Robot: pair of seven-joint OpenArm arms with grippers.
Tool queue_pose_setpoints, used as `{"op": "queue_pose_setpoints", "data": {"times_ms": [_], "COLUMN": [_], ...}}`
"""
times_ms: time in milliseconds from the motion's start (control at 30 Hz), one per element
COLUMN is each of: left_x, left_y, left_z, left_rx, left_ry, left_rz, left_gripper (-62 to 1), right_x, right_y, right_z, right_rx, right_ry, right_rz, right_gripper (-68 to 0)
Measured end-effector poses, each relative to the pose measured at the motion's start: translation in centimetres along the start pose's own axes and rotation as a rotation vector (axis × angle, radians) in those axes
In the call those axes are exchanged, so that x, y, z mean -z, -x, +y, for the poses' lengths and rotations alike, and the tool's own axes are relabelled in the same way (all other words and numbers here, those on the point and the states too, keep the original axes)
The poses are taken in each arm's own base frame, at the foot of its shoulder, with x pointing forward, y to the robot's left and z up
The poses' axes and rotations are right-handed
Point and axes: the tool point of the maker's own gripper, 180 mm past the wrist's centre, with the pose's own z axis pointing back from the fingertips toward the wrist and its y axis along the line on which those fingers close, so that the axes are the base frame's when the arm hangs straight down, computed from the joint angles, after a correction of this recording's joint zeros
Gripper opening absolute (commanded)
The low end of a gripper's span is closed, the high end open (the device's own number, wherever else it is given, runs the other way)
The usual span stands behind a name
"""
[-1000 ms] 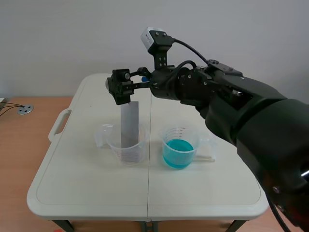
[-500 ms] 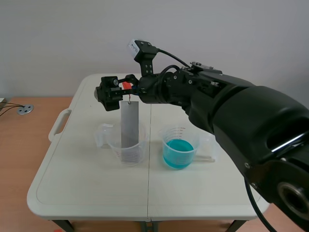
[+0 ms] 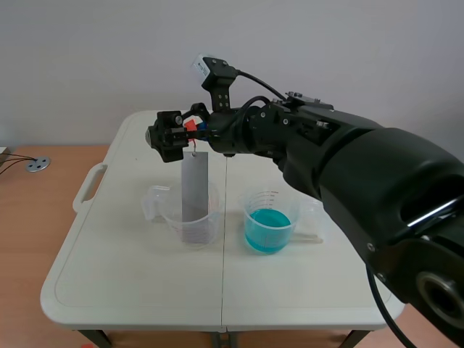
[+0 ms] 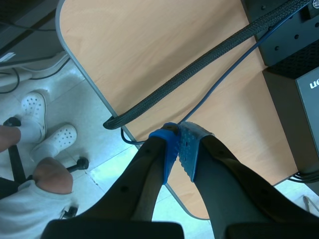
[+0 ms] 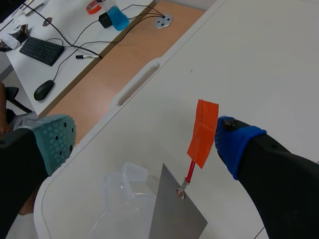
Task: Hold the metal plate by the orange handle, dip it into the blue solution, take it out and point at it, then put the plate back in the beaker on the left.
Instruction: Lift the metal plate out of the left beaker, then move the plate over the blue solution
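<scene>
The white table [image 3: 130,290] carries two clear beakers, side by side near its middle. The right arm [image 3: 348,167] stretches across from the right, above both of them. The left beaker [image 3: 190,226] holds the metal plate [image 3: 194,181]. The right beaker [image 3: 267,225] holds the blue solution and stands apart from it.

The plate stands upright with its long axis vertical. Its lower end sits inside the left beaker and its top edge rises well above the rim. From that top edge a thin red stem carries the orange handle [image 5: 203,132], which points up.

The right gripper [image 5: 142,139] hangs over the plate with its fingers spread wide and grips nothing. The handle is between them, just beside the blue pad [image 5: 234,142] and well apart from the grey-green pad [image 5: 54,142].

The left gripper [image 4: 177,149] is over a wooden desk [image 4: 149,59], its pads pressed together on nothing.
</scene>
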Motion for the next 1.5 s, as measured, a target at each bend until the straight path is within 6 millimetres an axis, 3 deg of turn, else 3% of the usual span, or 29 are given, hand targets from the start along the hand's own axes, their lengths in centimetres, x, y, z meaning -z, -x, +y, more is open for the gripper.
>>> {"op": "queue_pose_setpoints", "data": {"times_ms": [700, 1033, 1300, 1500], "left_x": [0.0, 0.0, 0.0, 0.0], "left_y": [0.0, 0.0, 0.0, 0.4], "left_z": [0.0, 0.0, 0.0, 0.0], "left_rx": [0.000, 0.000, 0.000, 0.000], "left_ry": [0.000, 0.000, 0.000, 0.000], "left_rz": [0.000, 0.000, 0.000, 0.020], "left_gripper": [-59.0, -59.0, -59.0, -59.0], "right_x": [0.0, 0.0, 0.0, -0.1], "right_y": [-0.5, -0.5, -0.5, -0.8], "right_z": [0.0, 0.0, 0.0, 1.2], "right_rx": [0.000, 0.000, -0.014, -0.080], "right_ry": [0.000, 0.000, 0.001, -0.058], "right_rz": [-0.029, -0.029, -0.029, -0.050], "right_gripper": [-44.0, -66.4, -66.4, -66.4]}}
